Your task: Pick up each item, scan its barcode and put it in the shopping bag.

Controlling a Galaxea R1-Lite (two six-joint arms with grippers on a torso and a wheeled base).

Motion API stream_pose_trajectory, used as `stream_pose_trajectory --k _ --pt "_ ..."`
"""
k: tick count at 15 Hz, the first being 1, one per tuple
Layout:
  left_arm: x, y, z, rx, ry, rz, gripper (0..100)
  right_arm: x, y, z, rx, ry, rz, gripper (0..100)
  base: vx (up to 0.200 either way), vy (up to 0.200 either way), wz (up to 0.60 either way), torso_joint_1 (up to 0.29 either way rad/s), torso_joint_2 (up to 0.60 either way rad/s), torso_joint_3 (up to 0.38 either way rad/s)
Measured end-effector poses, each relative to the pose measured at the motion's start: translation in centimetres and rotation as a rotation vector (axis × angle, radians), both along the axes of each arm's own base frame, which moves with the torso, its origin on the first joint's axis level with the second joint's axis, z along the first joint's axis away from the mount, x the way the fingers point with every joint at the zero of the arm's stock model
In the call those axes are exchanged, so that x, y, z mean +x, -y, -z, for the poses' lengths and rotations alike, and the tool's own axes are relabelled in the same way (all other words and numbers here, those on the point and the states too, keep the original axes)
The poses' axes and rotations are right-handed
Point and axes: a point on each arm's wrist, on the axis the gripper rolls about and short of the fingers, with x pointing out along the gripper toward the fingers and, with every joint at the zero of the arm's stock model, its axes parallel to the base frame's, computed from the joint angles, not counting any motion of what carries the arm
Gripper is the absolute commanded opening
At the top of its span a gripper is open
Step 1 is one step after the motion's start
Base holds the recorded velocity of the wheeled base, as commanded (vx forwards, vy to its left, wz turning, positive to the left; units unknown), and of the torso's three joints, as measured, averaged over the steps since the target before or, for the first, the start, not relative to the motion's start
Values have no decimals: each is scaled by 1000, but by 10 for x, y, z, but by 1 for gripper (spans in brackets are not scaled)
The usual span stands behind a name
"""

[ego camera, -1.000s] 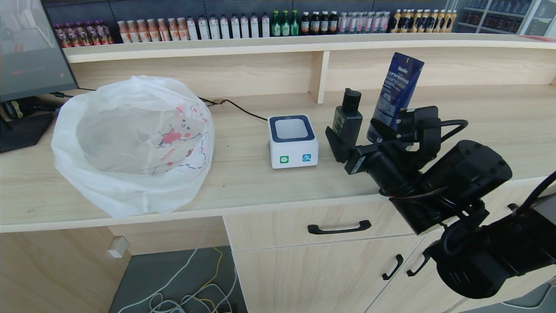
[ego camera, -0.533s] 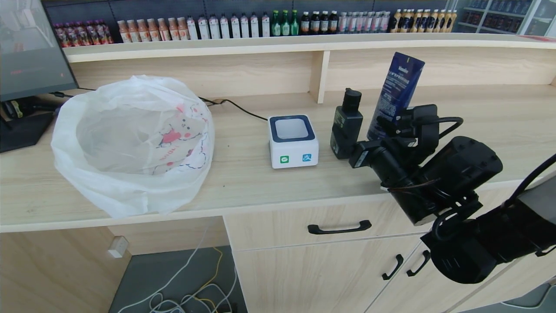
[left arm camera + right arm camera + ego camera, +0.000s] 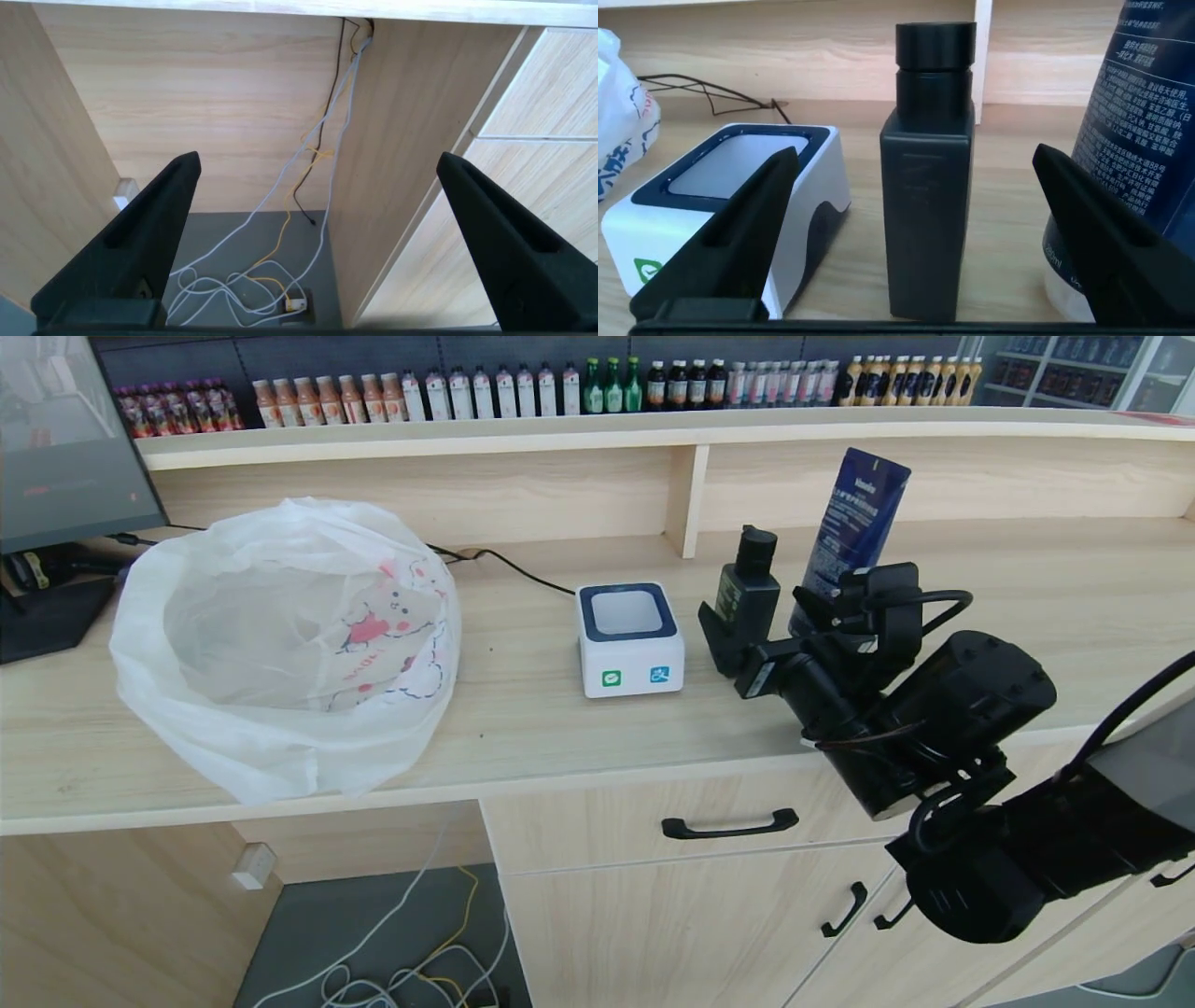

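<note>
A black bottle stands upright on the wooden counter, just right of the white scanner. My right gripper is open, with one finger on each side of the bottle and not gripping it. A tall dark blue tube stands right behind the bottle's right side. The white shopping bag gapes open at the counter's left. My left gripper is open and holds nothing, low down in front of the cabinet under the counter.
A monitor stands at the far left. A cable runs behind the scanner. An upright divider rises behind the bottle, under a shelf of drinks. Drawer handles sit below the counter edge, and loose cables lie on the floor.
The right arm has edged left and forward over the counter. Its fingers now flank the black bottle. Bottle, tube, scanner and bag have stayed put.
</note>
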Motion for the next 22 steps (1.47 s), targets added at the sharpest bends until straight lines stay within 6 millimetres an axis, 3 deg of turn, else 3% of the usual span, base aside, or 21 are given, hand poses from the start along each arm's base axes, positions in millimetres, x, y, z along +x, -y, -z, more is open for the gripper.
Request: stream_pose_trajectory --k 18,22 --pt "0 0 0 0 0 0 100 29 -18 6 6 -36 27 100 0 0 0 0 0 0" --pt "0 0 0 0 0 0 100 33 -21 -6 10 -42 45 100 0 0 0 0 0 0"
